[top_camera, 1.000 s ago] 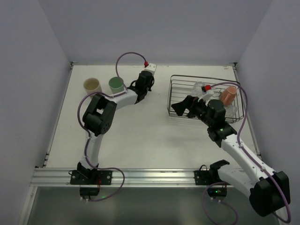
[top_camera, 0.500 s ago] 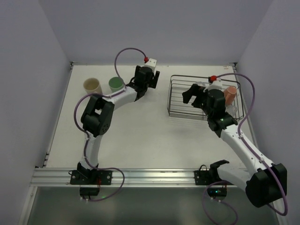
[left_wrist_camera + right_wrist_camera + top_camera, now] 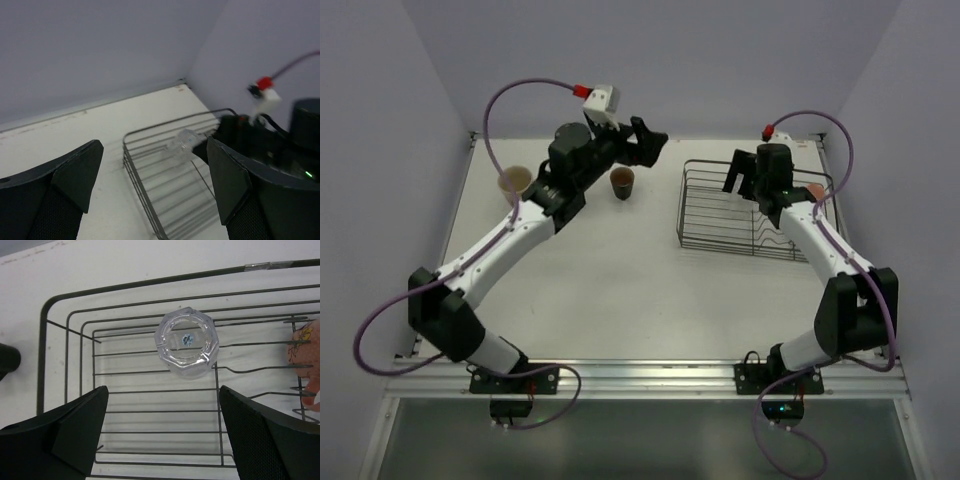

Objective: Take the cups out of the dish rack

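The dish rack (image 3: 720, 225) is a dark wire basket at the back right of the table. A clear faceted glass (image 3: 187, 342) stands upside down in it, and a salmon-pink cup (image 3: 306, 360) sits at its right side. My right gripper (image 3: 165, 435) hovers open above the rack floor, just short of the glass, holding nothing. A dark brown cup (image 3: 622, 183) stands upright on the table left of the rack. My left gripper (image 3: 642, 147) is raised above and behind it, open and empty, facing the rack (image 3: 150, 200). A cream cup (image 3: 513, 181) peeks out behind the left arm.
The back wall runs close behind the rack and the cups. Upright tines (image 3: 775, 240) stand in the rack's right half. The right arm (image 3: 280, 150) fills the right of the left wrist view. A purple cable (image 3: 525, 90) loops over the left arm.
My left gripper opened, left the dark brown cup standing on the table, then rose and swung right. My right gripper moved from the rack's front edge to above its back part.
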Controlling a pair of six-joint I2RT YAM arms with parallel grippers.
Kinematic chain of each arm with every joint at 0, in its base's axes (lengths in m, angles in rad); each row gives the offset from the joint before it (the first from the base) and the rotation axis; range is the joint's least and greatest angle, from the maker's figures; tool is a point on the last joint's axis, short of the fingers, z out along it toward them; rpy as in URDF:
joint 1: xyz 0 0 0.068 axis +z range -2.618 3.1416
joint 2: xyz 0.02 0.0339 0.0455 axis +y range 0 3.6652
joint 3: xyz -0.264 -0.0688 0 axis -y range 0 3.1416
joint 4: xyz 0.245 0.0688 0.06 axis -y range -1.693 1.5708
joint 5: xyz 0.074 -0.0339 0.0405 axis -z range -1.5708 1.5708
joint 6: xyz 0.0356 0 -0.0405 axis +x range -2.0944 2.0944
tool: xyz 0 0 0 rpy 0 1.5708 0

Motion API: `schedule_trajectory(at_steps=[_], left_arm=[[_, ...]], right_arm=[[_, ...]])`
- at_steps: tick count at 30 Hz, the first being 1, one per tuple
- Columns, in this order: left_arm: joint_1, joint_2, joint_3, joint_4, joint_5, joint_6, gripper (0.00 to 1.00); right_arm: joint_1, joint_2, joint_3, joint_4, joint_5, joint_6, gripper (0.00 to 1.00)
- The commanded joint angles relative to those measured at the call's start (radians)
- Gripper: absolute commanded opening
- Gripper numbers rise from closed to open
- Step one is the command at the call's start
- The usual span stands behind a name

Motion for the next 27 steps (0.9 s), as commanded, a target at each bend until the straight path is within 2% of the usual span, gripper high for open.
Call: schedule_trajectory(at_steps=[1, 3, 7, 13, 15, 20, 27], left_arm=[[-0.054, -0.165, -0.258, 0.113, 0.182, -0.165, 0.92], [-0.073, -0.274, -0.415, 0.147, 0.200, -0.202, 0.92], [-0.079, -0.451, -0.615, 0.139, 0.214, -0.213, 0.92], [-0.080, -0.719, -0.777, -0.071, 0.159, -0.147, 0.93], [-0.079, -0.797, -0.818, -0.158, 0.118, -0.135, 0.93], [-0.080, -0.893, -0.908, -0.148, 0.085, -0.153, 0.93], [-0.080, -0.836, -0.884, -0.113, 0.134, -0.124, 0.93]], right_arm=[[-0.019, 0.083, 0.092, -0.085, 0.002, -0.062, 0.95], [-0.033, 0.123, 0.122, -0.094, -0.012, -0.068, 0.96], [-0.058, 0.198, 0.191, -0.108, -0.032, -0.072, 0.98], [-0.064, 0.278, 0.254, -0.117, -0.034, -0.090, 0.99], [-0.064, 0.314, 0.269, -0.123, -0.032, -0.095, 0.96], [-0.067, 0.388, 0.336, -0.141, -0.015, -0.102, 0.91], [-0.067, 0.442, 0.392, -0.163, 0.040, -0.127, 0.91]])
